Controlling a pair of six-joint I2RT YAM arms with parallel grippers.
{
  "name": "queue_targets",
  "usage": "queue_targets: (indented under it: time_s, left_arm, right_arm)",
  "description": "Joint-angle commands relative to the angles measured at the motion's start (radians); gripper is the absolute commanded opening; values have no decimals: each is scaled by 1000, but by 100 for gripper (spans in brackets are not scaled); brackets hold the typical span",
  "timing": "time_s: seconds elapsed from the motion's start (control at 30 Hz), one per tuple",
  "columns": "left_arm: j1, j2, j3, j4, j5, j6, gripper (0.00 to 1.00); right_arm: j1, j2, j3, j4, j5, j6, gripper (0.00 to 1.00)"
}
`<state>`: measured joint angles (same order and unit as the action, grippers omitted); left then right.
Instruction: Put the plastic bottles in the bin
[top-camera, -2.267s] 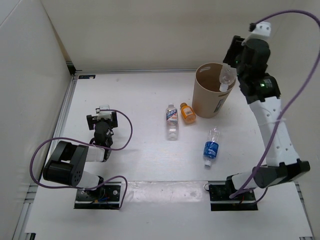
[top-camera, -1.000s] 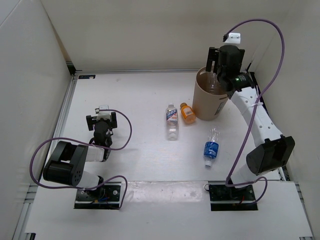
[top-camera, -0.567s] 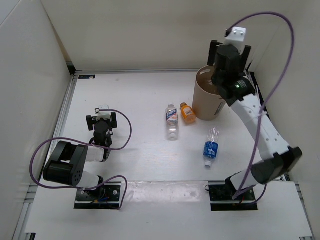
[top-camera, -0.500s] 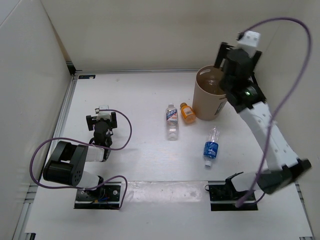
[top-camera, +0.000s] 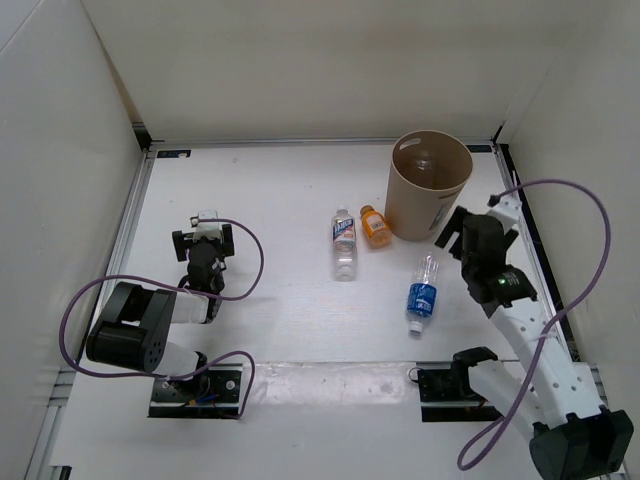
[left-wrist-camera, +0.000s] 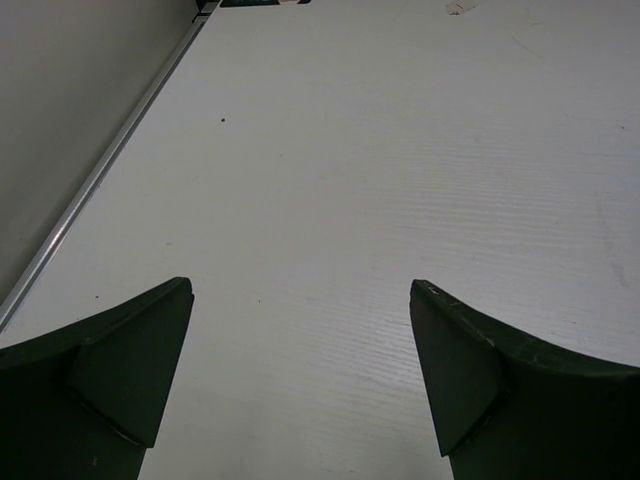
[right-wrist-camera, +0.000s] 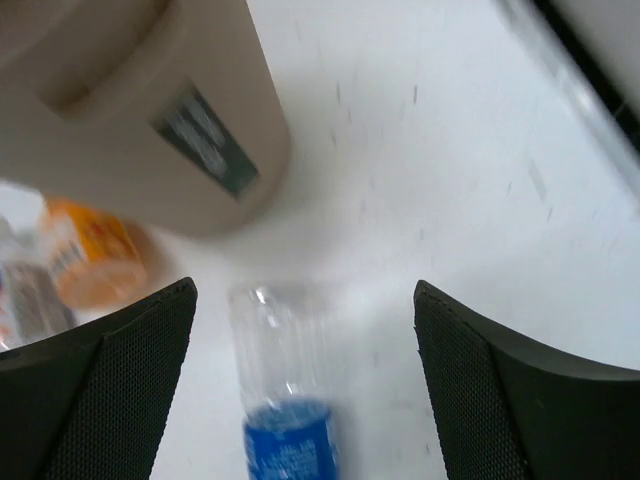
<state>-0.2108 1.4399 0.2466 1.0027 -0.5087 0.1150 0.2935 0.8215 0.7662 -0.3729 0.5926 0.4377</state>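
The tan bin (top-camera: 412, 208) stands at the back right, and a clear bottle (top-camera: 423, 159) lies inside it. Three plastic bottles lie on the table: a white-and-blue labelled one (top-camera: 344, 243), a stubby orange one (top-camera: 375, 226) next to the bin, and a blue-labelled one (top-camera: 422, 295). My right gripper (top-camera: 452, 232) hangs low to the right of the bin, open and holding nothing. In the right wrist view the blue-labelled bottle (right-wrist-camera: 285, 400) lies below and between the spread jaws of the right gripper (right-wrist-camera: 304, 288), with the bin (right-wrist-camera: 130, 120) and the orange bottle (right-wrist-camera: 95, 250) beyond. My left gripper (top-camera: 205, 232) rests open at the left.
White walls close in the table on the left, back and right. A metal rail (top-camera: 135, 215) runs along the left edge. The left wrist view has only bare table between the fingers of the left gripper (left-wrist-camera: 300, 285). Purple cables loop from both arms.
My right arm has dropped from above the bin down to its right. The bottle it held over the bin earlier now lies inside. The left arm has not moved.
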Motion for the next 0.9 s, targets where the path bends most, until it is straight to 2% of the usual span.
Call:
queue_targets:
  time_s: [0.0,0.13,0.3,0.4,0.6,0.87]
  left_arm:
    - [1,-18,14,8,4,-8,100]
    - [1,-18,14,11,2,-6,100]
    - [-2,-18,16,11,1,-5,100]
    - [-1,-18,14,11,1,-5,100]
    - [-2,-16,14,11,-2,-6,100]
    - [-6,-16,13,13,-5,-6,100]
  right_arm:
    - [-78,-58,-47,8,-232,74,90]
    - [-71,-24,-85,-70,-295,176,90]
    - [54,51,-68,-135,-208,226,90]
    - [75,161,-41,-173,-197,280,90]
    - [88,293,-27,-175,-212,337,90]
    - [125,390,-24,-175,-215,417,90]
